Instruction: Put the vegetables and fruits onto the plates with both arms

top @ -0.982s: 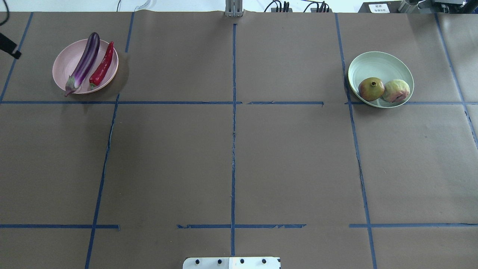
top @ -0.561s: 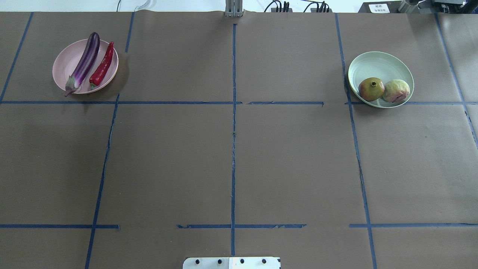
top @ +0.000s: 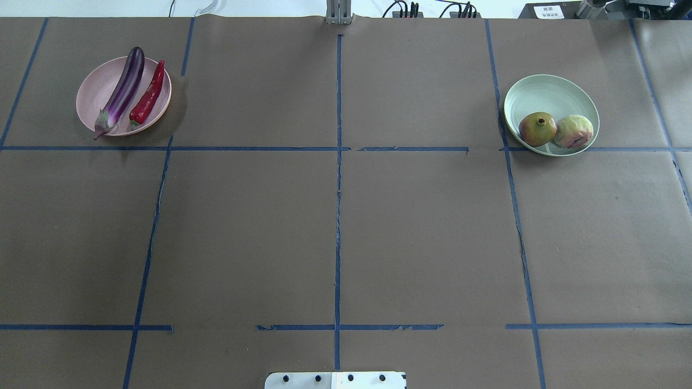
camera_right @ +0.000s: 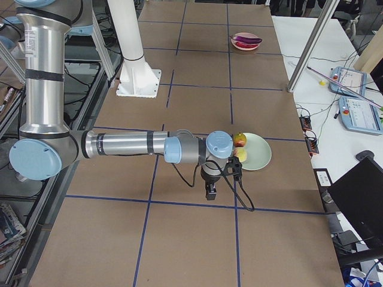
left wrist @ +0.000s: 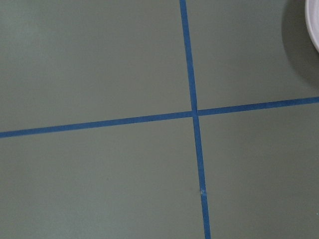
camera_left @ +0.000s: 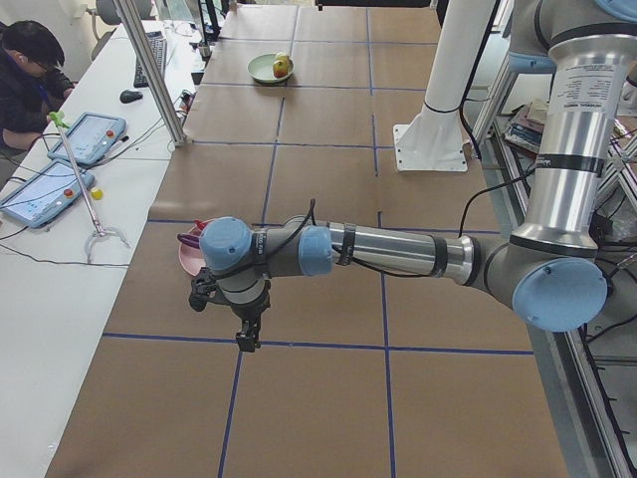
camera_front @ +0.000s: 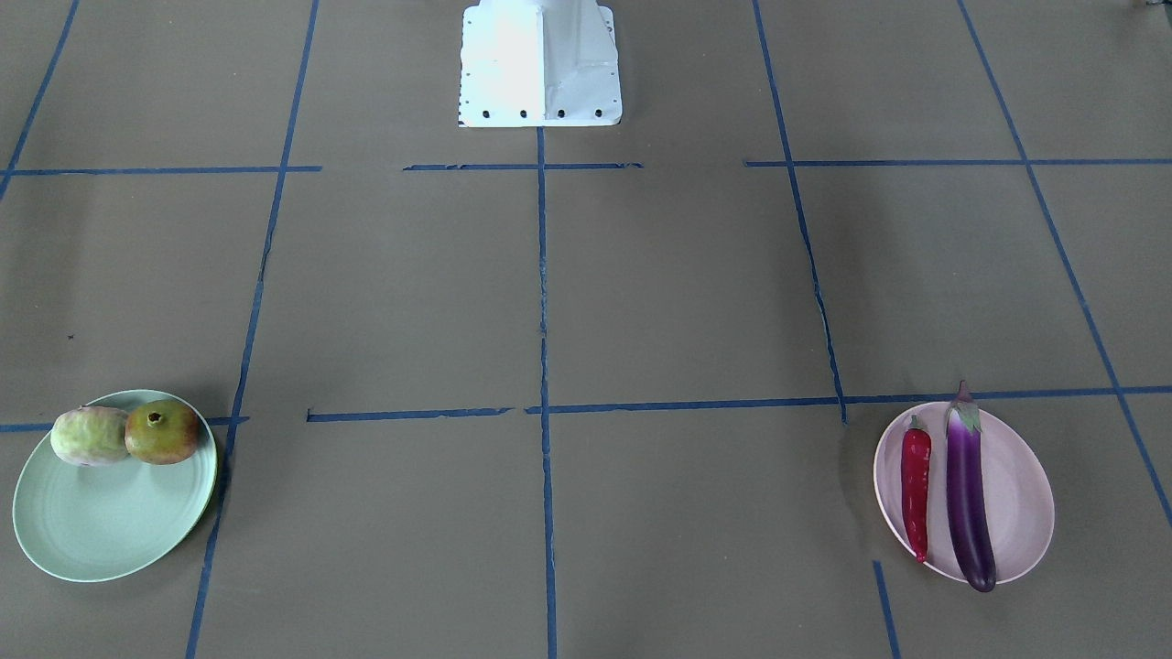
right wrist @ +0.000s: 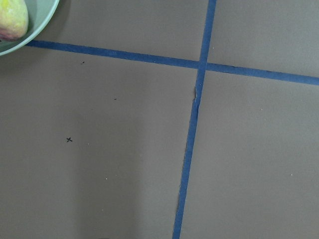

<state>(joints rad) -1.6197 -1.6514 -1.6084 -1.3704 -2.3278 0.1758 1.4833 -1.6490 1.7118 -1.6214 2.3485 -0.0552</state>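
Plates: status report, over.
Left gripper, right gripper over table beside plates, open or shut unclear. Eggplant, chili on pink plate; pomegranate, pale fruit on green plate. Nothing blocking either plate.

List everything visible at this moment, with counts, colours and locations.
long glossy purple eggplant: one, purple, on the pink plate beside the chili
wrinkled red chili pepper: one, red, on the same plate
round matte pale pink plastic plate: one, pink, table's far left
round red-blushed yellow-green fruit: one, on the green plate's robot-side edge
lumpy pale green-white ball: one, beside that fruit
round matte mint green plastic plate: one, green, table's far right
brown paper table cover: one, brown, blue tape grid
white square base block: one, white, robot's table edge
left hand: one, black, over table near pink plate; state unclear
right hand: one, black, near green plate; state unclear
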